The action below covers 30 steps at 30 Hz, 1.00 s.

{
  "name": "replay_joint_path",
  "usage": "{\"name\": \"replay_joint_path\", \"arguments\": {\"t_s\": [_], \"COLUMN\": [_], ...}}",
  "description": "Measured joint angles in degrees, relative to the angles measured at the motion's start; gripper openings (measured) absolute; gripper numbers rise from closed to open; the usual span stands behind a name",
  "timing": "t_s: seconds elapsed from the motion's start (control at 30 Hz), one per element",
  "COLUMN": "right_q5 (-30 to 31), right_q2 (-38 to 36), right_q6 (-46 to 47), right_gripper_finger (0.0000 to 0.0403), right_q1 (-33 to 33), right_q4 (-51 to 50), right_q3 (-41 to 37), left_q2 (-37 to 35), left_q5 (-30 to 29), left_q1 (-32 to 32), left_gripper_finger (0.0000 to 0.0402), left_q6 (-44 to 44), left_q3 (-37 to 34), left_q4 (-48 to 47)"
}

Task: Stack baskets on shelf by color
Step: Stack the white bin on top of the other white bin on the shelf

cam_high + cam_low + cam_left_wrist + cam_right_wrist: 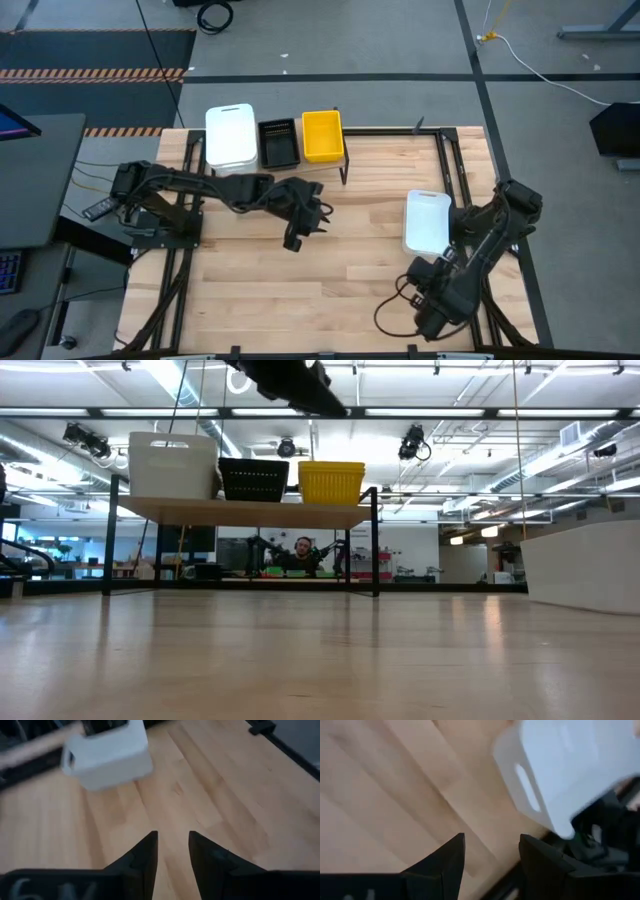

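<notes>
So the shelf [300, 168] sits at the far edge of the desk [320, 290] with three baskets lined up on it: a white stack [230, 135] on the left, a black perforated basket [278, 143] in the middle and a yellow one [322, 135] on the right, all touching or just beside each other. One more white basket [427, 220] is standing upright on the desk over on the right side. The left tool [295, 240] hovers over bare wood just in front of the shelf, fingers parted a narrow bit and holding nothing. The right tool [425, 322] is down near the front right corner, near that loose white basket, fingers about half open with nothing in them.
</notes>
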Motion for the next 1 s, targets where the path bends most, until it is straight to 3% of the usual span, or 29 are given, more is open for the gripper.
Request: {"name": "replay_joint_path", "arguments": {"t_s": [0.23,0.53,0.7,1.0], "right_q5": [2.3,1.3,1.4,5.2], "right_q2": [0.0,0.0,0.0,0.0], "right_q6": [8.1,8.2,6.1,3.3], "right_gripper_finger": [0.0189,0.0168,0.0166,0.0167], "right_q1": [6.3,10.1,10.6,10.6], "right_q4": [-3.2,-3.1,-3.2,2.0], "right_q3": [-3.3,-8.2,-11.5,-15.9], "left_q2": [-0.1,0.0,0.0,0.0], "left_q5": [6.1,5.8,5.3,1.9], "left_q1": [-1.0,-1.7,-3.0,-4.9], "left_gripper_finger": [0.0116,0.0116,0.0116,0.0117], "left_q6": [-4.4,-6.3,-7.5,-9.8], "left_q3": [-2.5,-4.7,-4.7,-4.7], "left_q4": [-1.8,5.3,4.2,6.2]}}
